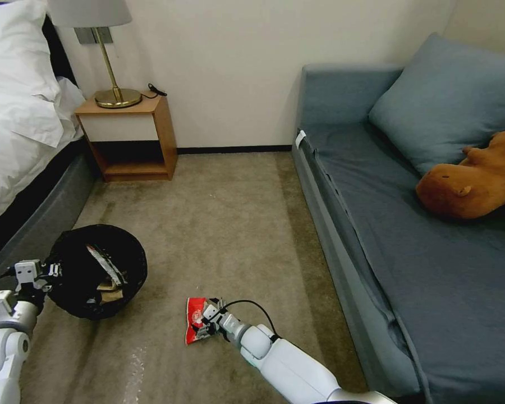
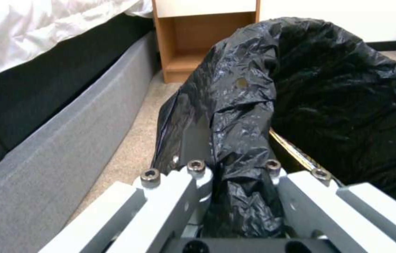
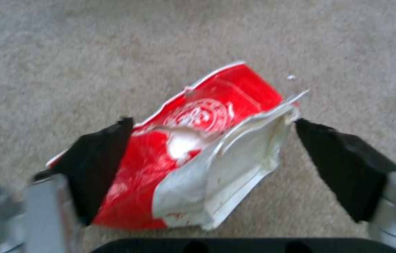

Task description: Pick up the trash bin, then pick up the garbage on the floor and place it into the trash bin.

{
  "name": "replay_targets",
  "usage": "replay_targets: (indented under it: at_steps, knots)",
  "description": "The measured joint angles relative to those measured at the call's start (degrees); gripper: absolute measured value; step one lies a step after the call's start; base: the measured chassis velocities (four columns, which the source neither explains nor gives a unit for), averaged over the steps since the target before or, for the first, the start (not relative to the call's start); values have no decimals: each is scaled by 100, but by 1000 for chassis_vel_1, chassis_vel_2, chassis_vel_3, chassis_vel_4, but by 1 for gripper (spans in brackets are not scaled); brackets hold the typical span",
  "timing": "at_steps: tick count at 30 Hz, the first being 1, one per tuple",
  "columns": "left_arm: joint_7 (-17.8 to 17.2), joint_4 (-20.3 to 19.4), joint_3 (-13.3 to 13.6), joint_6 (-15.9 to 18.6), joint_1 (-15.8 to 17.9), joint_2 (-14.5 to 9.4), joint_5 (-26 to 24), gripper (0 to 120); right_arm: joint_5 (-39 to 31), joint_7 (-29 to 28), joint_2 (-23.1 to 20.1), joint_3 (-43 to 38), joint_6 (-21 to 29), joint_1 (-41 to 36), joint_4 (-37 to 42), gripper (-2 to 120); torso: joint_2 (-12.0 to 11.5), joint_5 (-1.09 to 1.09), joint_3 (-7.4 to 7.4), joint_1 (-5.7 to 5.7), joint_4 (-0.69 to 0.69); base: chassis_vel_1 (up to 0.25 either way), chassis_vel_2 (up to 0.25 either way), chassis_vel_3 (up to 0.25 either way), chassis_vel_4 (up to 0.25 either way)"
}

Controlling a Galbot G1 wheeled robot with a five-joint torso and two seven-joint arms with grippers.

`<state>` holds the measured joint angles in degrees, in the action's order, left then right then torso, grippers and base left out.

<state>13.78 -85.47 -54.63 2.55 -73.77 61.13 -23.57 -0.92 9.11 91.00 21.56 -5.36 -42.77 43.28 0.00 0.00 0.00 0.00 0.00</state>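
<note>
— Where's the trash bin (image 1: 98, 269)?
— Its black-bagged rim is pinched in the left gripper (image 2: 235, 168).
— The snack packet (image 3: 193, 151)?
— Crumpled, red and white, on carpet between the right gripper's (image 3: 212, 140) spread jaws.

I see the round trash bin lined with a crinkly black plastic bag (image 1: 98, 272) on the beige carpet (image 1: 230, 224) to my left, beside the grey bed base (image 1: 45, 219), with my left gripper (image 1: 53, 270) at its near rim. The red-and-white snack packet (image 1: 195, 320) lies on the carpet right of the bin, between the pads of my right gripper (image 1: 205, 324). The wooden nightstand (image 1: 130, 137) stands behind the bin against the wall; the blue-grey sofa (image 1: 409, 224) runs along my right.
</note>
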Motion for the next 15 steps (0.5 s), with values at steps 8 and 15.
replay_targets:
  at_steps: [8, 15]
  knots:
    - [1, 5, 36, 0, 40, 9, 8, 5, 56, 101, 30, -119, -82, -8, -103, 55, 0, 0, 0, 0, 0, 0, 0, 0, 0]
    - [5, 12, 42, 0, 30, 15, 16, 5, 92, 115, 68, -170, -130, -27, -147, 36, 0, 0, 0, 0, 0, 0, 0, 0, 0]
